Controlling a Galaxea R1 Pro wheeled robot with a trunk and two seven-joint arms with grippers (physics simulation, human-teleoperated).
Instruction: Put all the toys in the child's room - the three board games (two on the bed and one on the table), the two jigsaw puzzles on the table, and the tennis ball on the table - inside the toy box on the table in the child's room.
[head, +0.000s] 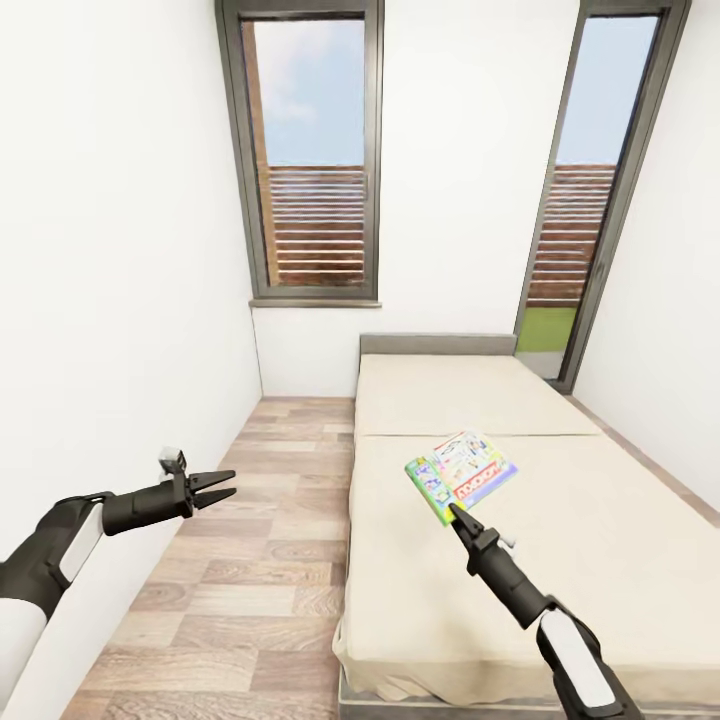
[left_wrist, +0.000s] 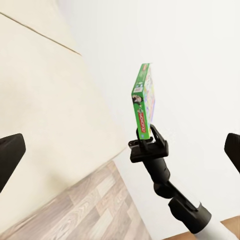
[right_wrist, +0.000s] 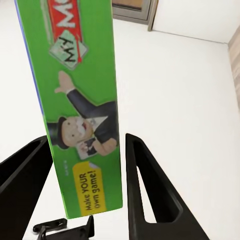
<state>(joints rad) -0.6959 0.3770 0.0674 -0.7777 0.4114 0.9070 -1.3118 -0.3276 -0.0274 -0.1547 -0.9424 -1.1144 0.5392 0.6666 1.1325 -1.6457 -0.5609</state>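
In the head view we count one board game (head: 461, 474), a green-edged box with a white colourful cover, held up over the bed (head: 600, 540). We see one bed with a plain beige mattress and a low grey headboard, two tall dark-framed windows (head: 312, 160) in the white wall, and a wood-plank floor (head: 250, 560) beside the bed. Our right tool (head: 452, 512) reaches forward and up from the lower right, its tips clenched on the near corner of the box, which tilts with its cover facing up. Our left tool (head: 222, 485) is stretched out level over the floor near the left wall, its two fingers parted and holding nothing.

In the left wrist view we see the same single board game (left_wrist: 143, 99) edge-on, standing upright above the right tool (left_wrist: 146, 136), which grips its lower end; the right arm angles away below it. The left tool's dark fingertips (left_wrist: 9, 155) sit wide apart at the picture's edges.

In the right wrist view the box's green edge (right_wrist: 82, 100) runs between the two black fingers (right_wrist: 145, 185), printed with a cartoon man and "Make YOUR own game!"
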